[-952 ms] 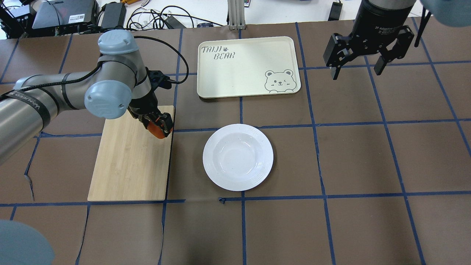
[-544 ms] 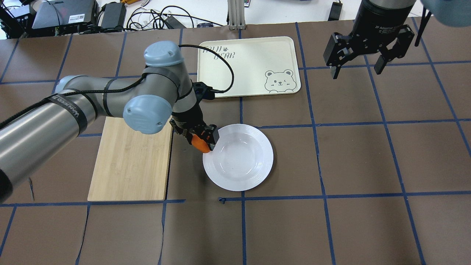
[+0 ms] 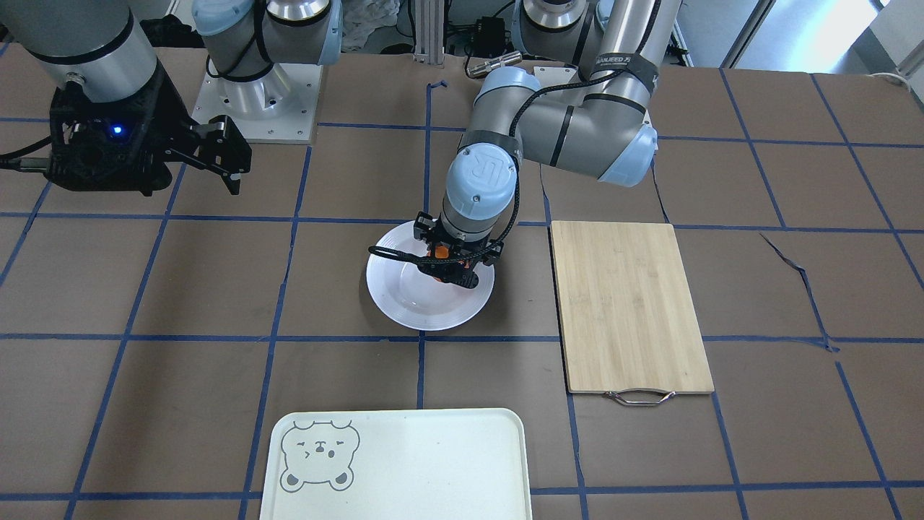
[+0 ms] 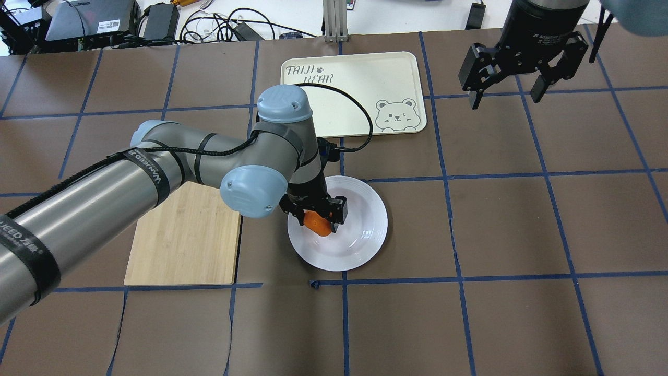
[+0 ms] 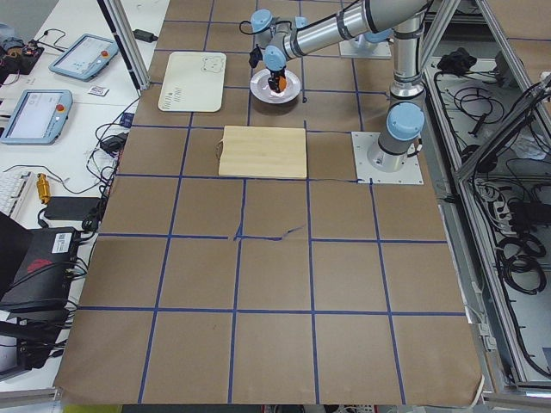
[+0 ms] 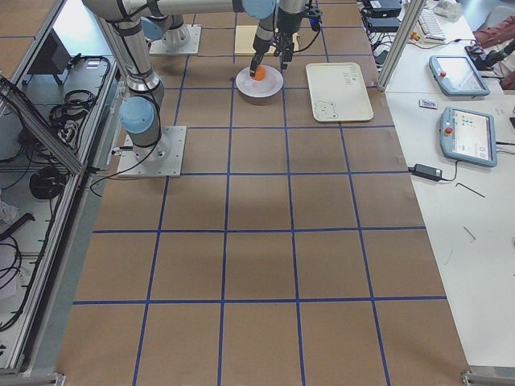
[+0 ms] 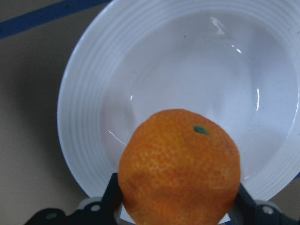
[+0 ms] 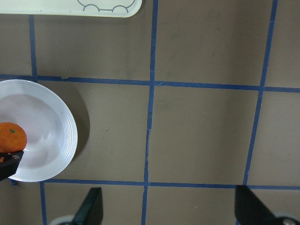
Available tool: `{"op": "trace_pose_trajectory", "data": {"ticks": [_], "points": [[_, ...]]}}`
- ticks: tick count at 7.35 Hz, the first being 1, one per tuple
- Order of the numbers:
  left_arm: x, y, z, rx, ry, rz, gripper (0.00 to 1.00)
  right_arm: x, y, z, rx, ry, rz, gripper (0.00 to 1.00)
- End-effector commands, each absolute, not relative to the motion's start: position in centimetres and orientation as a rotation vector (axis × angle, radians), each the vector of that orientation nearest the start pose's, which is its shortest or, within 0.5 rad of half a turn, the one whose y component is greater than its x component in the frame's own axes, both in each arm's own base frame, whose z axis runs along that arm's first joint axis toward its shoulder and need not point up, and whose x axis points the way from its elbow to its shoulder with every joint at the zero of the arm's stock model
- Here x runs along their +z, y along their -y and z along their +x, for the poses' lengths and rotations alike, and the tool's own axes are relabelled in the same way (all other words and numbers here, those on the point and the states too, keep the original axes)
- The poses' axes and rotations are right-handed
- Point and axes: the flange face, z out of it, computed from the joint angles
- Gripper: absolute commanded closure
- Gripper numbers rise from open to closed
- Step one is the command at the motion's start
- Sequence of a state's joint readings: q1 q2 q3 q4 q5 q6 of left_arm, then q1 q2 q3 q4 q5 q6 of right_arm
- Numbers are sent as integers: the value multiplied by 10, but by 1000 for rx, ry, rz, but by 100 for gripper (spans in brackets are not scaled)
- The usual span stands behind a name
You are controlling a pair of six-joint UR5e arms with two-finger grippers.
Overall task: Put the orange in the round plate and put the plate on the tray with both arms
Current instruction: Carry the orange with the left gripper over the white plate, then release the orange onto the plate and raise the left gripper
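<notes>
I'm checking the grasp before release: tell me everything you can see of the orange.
The orange is small, round and bright orange, with dimpled skin and a small green stem dot; it looks whole. The left claw is shut on its sides, holding it over the round plate, left of the well's centre. Whether it touches the plate cannot be told.

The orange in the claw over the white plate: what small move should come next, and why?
Probably lower a little and open the left gripper. The orange is clamped in it over the round plate, above the well but slightly toward one side. Whether it touches the plate yet, I cannot tell. Letting go from low down should keep it from rolling out.
</notes>
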State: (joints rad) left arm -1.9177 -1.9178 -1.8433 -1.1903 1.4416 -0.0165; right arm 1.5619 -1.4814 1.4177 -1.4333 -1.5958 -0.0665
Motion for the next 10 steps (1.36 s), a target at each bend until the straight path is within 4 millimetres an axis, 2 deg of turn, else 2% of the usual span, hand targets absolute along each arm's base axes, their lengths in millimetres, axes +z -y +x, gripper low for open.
{"op": "trace_pose_trajectory", "data": {"ticks": [1, 2, 3, 4, 5, 6, 7, 8, 9, 10], "points": [[237, 463, -313, 339, -3174, 445, 0, 499, 525, 126, 130, -3158, -89, 0], [265, 489, -288, 273, -3197, 369, 0, 500, 525, 126, 127, -3158, -89, 0], [298, 508, -261, 294, -3210, 284, 0, 502, 525, 127, 120, -3158, -91, 0], [338, 524, -241, 278, -3219, 221, 0, 501, 526, 127, 115, -3160, -86, 0], [379, 540, -217, 231, -3234, 150, 0, 489, 531, 127, 151, -3156, -89, 0], [407, 543, -205, 158, -3245, 119, 0, 474, 543, 130, 174, -3123, -81, 0], [434, 537, -203, 73, -3246, 119, 0, 466, 549, 139, 172, -3036, -71, 0], [465, 520, -201, -19, -3249, 116, 0, 454, 555, 149, 180, -2927, -66, 0], [486, 502, -198, -93, -3234, 131, 0, 423, 568, 158, 158, -2856, -57, 0], [497, 495, -198, -150, -3218, 125, 0, 392, 576, 166, 61, -2771, -70, 0]]}}
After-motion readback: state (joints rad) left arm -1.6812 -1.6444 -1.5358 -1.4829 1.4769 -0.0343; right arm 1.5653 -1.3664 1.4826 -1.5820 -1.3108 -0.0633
